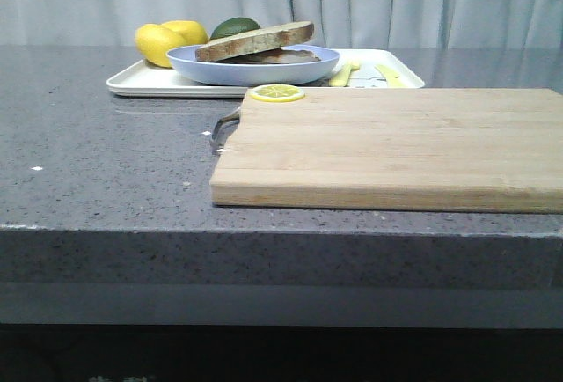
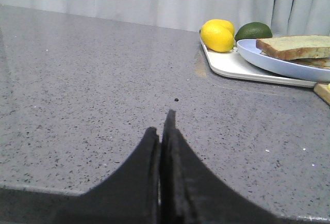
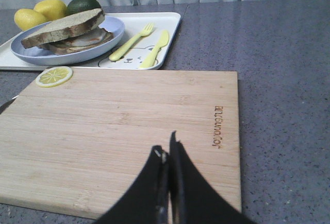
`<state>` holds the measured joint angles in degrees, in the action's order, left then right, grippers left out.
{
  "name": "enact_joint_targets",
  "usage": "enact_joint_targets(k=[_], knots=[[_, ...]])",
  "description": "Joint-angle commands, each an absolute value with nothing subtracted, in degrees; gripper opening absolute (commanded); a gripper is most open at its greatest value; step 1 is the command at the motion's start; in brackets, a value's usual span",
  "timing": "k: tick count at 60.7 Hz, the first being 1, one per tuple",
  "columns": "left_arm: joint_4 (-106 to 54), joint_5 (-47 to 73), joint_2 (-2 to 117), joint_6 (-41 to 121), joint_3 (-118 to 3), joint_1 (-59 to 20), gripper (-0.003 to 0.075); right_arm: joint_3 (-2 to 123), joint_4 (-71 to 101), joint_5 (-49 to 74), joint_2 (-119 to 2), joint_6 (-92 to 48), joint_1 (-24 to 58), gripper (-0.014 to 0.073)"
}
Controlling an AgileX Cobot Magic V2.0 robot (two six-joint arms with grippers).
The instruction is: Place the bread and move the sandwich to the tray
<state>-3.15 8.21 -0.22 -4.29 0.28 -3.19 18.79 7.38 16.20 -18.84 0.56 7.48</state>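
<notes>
Right wrist view gives me the right pincer (image 3: 167, 154) with its black fingers pressed together, nothing between them, poised over the near part of the wooden board (image 3: 129, 131). At the board's far corner lies a lemon slice (image 3: 54, 76). Beyond it I see the tray (image 3: 172, 22) carrying the blue plate (image 3: 116, 33) with the sandwich (image 3: 67, 30), the bread (image 3: 62, 24) lying on top as its upper slice, meat showing beneath. Only this view shows me the yellow cutlery (image 3: 139, 43) clearly, beside the plate.

From the left wrist camera, the left pincer (image 2: 164, 131) is likewise closed and empty, over bare grey surface (image 2: 77, 79), well apart from the tray. That camera shows best the lemons (image 2: 217, 34) and a dark green fruit (image 2: 252, 30) at the tray's end.

The front camera shows neither pincer.
</notes>
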Motion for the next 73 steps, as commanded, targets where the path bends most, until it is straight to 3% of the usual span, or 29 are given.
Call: enact_joint_targets(k=[1, 16, 35, 73], knots=[[-3.6, 3.0, -1.5, -4.1, 0.3, -3.0, -0.0020, 18.6, 7.3, 7.0, -18.8, 0.5, 7.0, -0.0060], [-3.6, 3.0, -1.5, -4.1, 0.3, -3.0, -0.0020, 4.5, 9.1, -6.9, -11.1, 0.7, 0.7, -0.0060], [-3.6, 3.0, -1.5, -4.1, 0.3, -3.0, -0.0020, -1.4, 9.1, 3.9, 1.7, 0.7, 0.0, -0.0060], [-3.6, 3.0, -1.5, -4.1, 0.3, -3.0, -0.0020, -1.4, 9.1, 7.0, 1.6, 0.7, -0.1, -0.0060]])
